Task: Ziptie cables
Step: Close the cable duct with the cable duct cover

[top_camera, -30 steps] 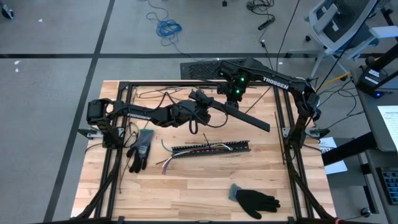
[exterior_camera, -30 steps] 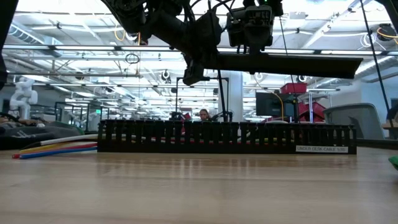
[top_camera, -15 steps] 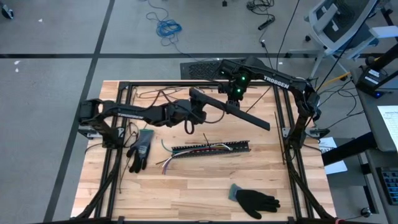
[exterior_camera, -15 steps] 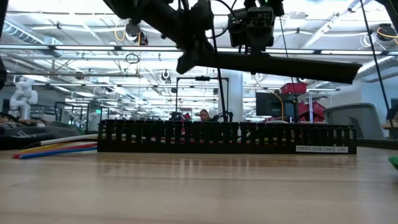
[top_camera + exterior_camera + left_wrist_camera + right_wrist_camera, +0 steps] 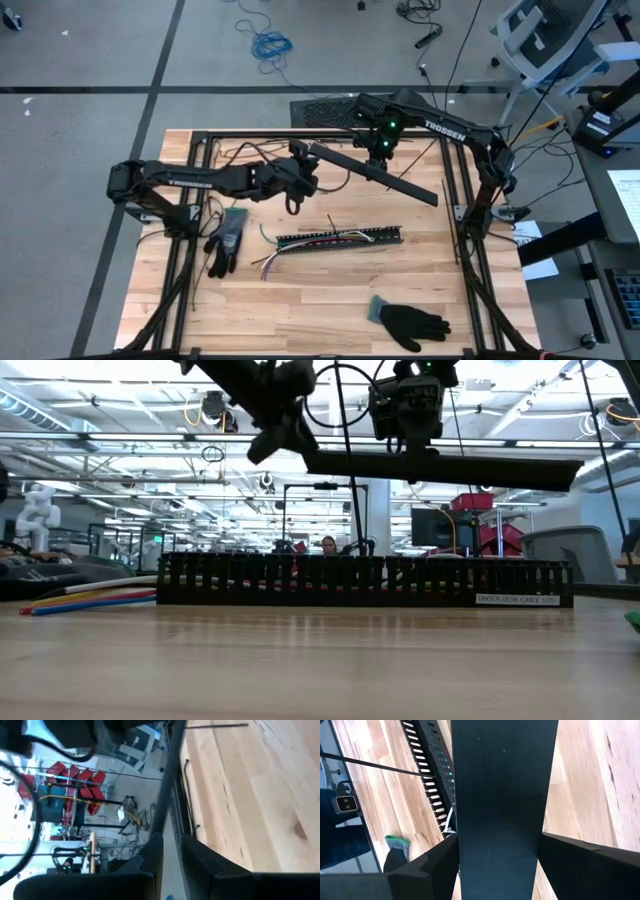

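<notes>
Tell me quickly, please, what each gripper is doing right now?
Left gripper: nearly shut, holding nothing, raised over the table's far side.
Right gripper: clamped on the long black cover strip, held in the air.

Right hand (image 5: 372,162) gripping black lid strip (image 5: 400,183), cables (image 5: 300,245) in slotted duct (image 5: 340,239)

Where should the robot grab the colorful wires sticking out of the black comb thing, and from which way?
Probably the loose ends of the cables that fan out past the left end of the black slotted strip. There they lie bare on the wooden table, while the rest sits inside the strip's walls. Coming straight down from above, fingers across the wires, looks easiest; the left gripper is nearest.
</notes>
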You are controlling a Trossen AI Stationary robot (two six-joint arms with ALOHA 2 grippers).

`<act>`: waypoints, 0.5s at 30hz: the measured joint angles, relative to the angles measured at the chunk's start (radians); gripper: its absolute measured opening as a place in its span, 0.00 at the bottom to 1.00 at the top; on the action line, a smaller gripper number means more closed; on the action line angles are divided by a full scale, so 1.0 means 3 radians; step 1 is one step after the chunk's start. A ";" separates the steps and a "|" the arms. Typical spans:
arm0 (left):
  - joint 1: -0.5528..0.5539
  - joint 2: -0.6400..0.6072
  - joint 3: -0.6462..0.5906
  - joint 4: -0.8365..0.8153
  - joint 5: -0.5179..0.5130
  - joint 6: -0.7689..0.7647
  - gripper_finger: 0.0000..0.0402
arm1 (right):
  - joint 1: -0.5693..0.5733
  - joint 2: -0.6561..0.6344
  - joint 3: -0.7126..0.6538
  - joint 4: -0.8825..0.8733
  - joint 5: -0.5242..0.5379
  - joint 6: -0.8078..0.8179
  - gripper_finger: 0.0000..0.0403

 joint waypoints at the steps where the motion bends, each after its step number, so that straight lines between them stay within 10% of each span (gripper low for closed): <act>1: 0.0007 -0.0034 0.0005 -0.0085 -0.0002 -0.0059 0.16 | -0.0007 0.0000 -0.0001 -0.0001 -0.0003 -0.0003 0.56; 8: 0.0120 -0.0268 0.0002 -0.1084 0.0041 -0.0848 0.16 | -0.0045 0.0000 0.0001 -0.0022 0.0057 -0.0013 0.56; 15: 0.0279 -0.0569 -0.0001 -0.1857 0.0818 -0.2085 0.16 | -0.0010 0.0000 0.0001 -0.0052 0.0123 -0.0087 0.56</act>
